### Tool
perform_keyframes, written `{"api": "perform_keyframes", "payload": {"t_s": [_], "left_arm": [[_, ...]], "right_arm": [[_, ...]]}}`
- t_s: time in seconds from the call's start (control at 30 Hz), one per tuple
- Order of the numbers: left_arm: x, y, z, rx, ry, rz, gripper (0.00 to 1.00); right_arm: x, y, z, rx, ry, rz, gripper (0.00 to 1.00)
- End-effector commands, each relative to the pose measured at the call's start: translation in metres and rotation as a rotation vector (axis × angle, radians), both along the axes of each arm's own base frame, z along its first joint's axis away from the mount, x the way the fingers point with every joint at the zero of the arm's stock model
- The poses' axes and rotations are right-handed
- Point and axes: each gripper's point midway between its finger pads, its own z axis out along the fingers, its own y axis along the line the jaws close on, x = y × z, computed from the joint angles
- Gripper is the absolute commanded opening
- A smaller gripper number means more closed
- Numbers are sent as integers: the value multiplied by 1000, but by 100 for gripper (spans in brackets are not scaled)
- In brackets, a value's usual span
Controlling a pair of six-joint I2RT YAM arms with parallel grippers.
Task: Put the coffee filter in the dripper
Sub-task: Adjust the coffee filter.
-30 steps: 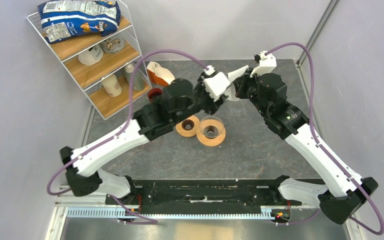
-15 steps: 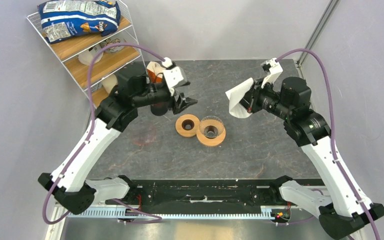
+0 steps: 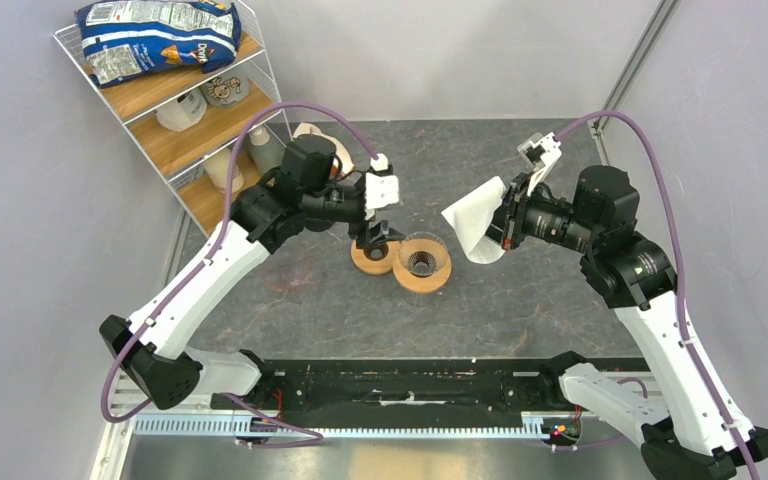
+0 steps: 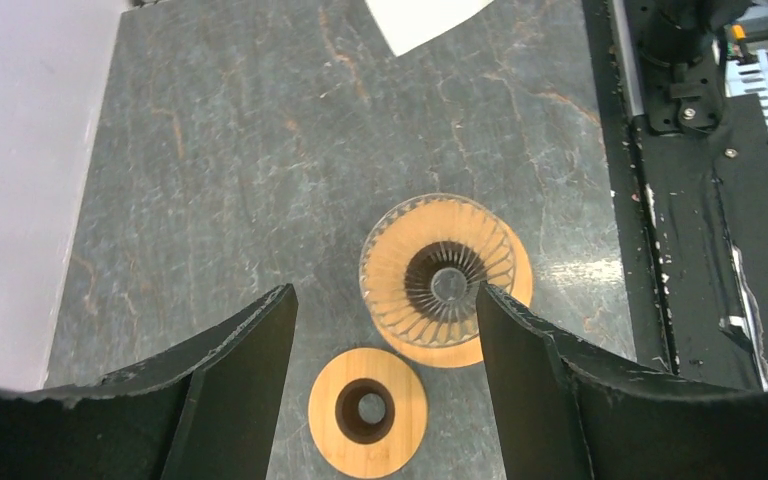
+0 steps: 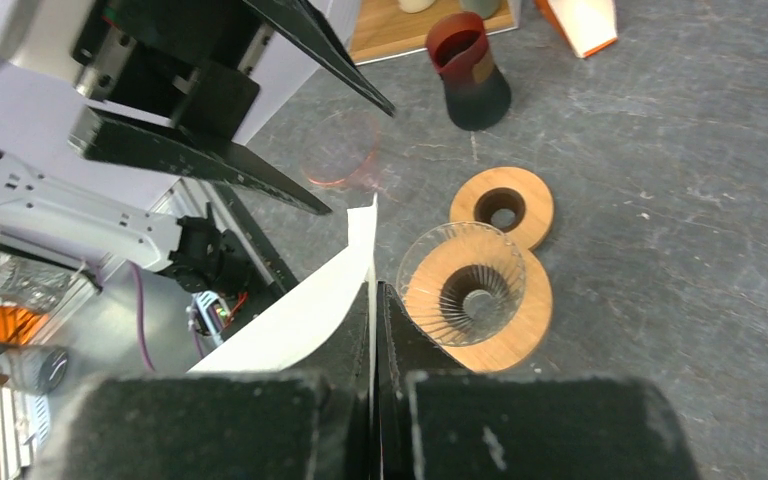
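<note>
Your right hand (image 5: 373, 325) is clamped on the coffee filter (image 5: 300, 310), with both fingers pressed flat together over one edge of the paper. The white cone fans out to the left of the fingers, held up in the air. It hangs above the bench (image 3: 520, 300), to the right of the dripper (image 3: 422, 262) and a little behind it, and does not touch it.

Your left hand (image 4: 385, 300) has its fingers spread apart and holds nothing. It hovers high over the bare wooden ring (image 4: 368, 410), and its wrist view shows the dripper's mouth between the two fingertips. Ring and dripper sit side by side, touching or almost. That hand and its forearm crowd the dripper's left side.

Farther back stand a dark red-and-black jug (image 5: 470, 70) and an orange-and-white packet (image 5: 580, 20). To the back left, a wire shelf rack (image 3: 200, 130) holds bottles, with a blue chip bag (image 3: 155, 35) on top.
</note>
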Motion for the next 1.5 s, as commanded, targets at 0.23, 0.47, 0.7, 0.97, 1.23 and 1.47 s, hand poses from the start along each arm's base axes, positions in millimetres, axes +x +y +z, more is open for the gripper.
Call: {"api": "perform_keyframes", "payload": {"t_s": [0.23,0.47,0.7,0.97,1.23,1.47], "left_arm": [[-22,-40,29,-32,-160,-80,74],[-18,-57,47,-66,-176,-29,70],[-21,-62,55,-75,-205,-34,65],[-27,-60,58,-91,-228,-53,49],[-39,-49,55,-91,-257,-88,28],[-38,-43,51,-94,-254,-55,31]], "right_arm": [[-12,18,9,66,-5,149,0],[-16,24,7,68,-17,219,0],[-15,29,6,72,-21,253,0],[-13,30,6,78,-30,263,0],[-13,29,5,69,-40,258,0],[-15,29,7,70,-59,264,0]]}}
